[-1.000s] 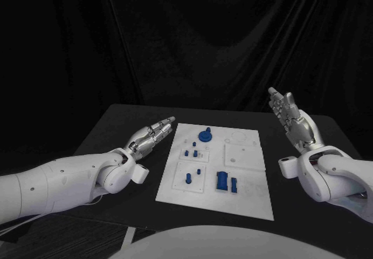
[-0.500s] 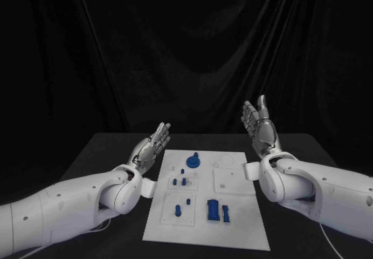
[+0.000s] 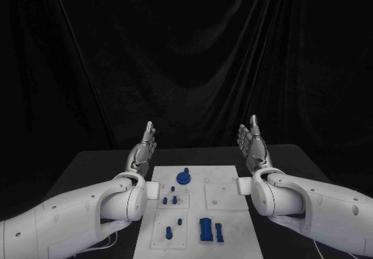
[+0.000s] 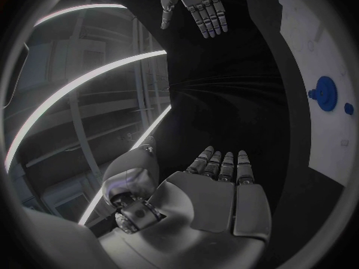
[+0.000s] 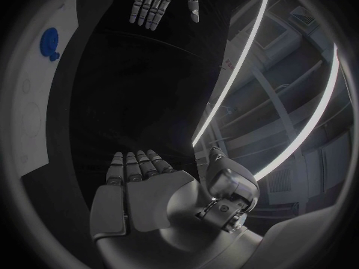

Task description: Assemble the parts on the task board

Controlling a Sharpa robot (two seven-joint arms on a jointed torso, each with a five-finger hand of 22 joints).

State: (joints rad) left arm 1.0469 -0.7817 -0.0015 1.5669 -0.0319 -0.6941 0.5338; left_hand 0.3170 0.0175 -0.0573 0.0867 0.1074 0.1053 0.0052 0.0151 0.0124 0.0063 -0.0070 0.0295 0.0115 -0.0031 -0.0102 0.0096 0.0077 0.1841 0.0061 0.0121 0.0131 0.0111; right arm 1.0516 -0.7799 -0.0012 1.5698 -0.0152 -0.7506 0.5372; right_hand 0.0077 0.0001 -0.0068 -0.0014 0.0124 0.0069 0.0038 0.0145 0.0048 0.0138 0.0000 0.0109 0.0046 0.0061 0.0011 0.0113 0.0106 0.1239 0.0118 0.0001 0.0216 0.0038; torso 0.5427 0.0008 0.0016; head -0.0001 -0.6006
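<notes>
Small blue plastic parts (image 3: 208,229) on white rectangular task board (image 3: 233,221), mid black worktop (image 3: 85,167). Likely light, rigid, slippery; best pinched by the sides. Round blue knobbed part (image 3: 183,177) at board's 11 o'clock, tall blocks toward 6. Left hand (image 3: 143,151) raised at 9 o'clock, right hand (image 3: 253,147) at 3; fingers straight and close together, holding nothing.

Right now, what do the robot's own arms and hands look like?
Both arms are smooth white shells with rounded joint housings and small dark dots. The left hand and right hand are silver metal, with segmented fingers and flat plated palms. A thin pale cable trails beneath the right arm.
</notes>
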